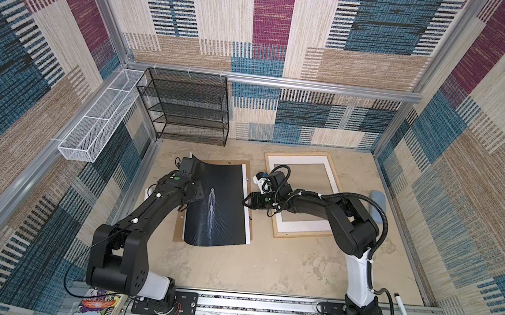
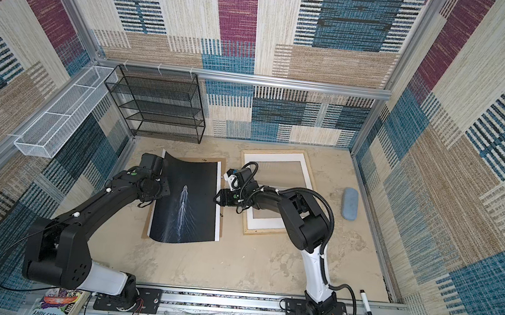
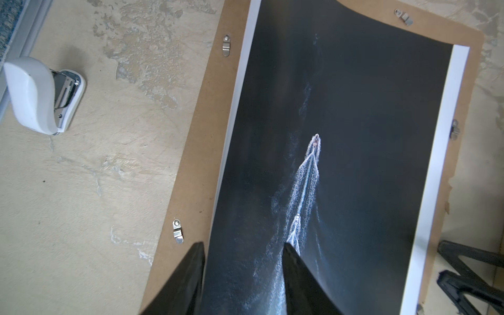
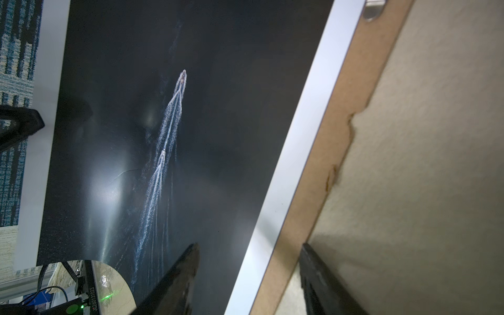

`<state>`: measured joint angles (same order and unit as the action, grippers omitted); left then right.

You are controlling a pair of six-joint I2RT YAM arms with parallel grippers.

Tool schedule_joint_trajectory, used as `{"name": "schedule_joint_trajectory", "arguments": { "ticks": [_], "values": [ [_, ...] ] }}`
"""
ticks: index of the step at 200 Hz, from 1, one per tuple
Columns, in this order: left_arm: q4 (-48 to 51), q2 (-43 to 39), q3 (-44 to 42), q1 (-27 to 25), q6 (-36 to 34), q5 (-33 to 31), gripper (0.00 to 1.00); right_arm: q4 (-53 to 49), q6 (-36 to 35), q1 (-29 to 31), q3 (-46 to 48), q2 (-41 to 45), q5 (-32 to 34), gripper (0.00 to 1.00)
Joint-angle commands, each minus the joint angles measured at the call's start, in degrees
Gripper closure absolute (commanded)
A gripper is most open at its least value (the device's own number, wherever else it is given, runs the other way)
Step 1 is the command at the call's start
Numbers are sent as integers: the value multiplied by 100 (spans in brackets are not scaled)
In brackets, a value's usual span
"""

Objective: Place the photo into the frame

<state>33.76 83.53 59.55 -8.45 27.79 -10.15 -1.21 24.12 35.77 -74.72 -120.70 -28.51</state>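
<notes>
Two grippers are flanking the large black rectangular photo (image 1: 220, 206) with white margins, which is lying bowed on a brown hardboard backing sheet (image 3: 196, 163) near the pale wooden picture frame (image 1: 300, 235). The left gripper (image 3: 243, 245) and right gripper (image 4: 249, 245) are standing at opposite edges with fingers apart. Unclamped, the curled print is likely risking a slip or crease.

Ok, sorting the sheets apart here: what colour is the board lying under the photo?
Plain brown; the backing board shows best in the left wrist view.
</notes>
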Motion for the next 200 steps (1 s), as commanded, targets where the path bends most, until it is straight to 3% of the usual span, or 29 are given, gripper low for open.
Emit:
{"name": "schedule_joint_trajectory", "arguments": {
  "ticks": [1,58,110,200],
  "values": [
    [58,62,65,-17,-125,-66,52,-499,67,9,54,-40,127,39],
    [70,171,101,-34,-146,-57,64,-503,69,4,59,-32,153,39],
    [74,95,114,-34,-169,-136,85,-494,58,9,49,25,187,39],
    [253,-46,250,-34,-236,-201,98,-520,-4,10,56,161,293,39]
  ]
}}
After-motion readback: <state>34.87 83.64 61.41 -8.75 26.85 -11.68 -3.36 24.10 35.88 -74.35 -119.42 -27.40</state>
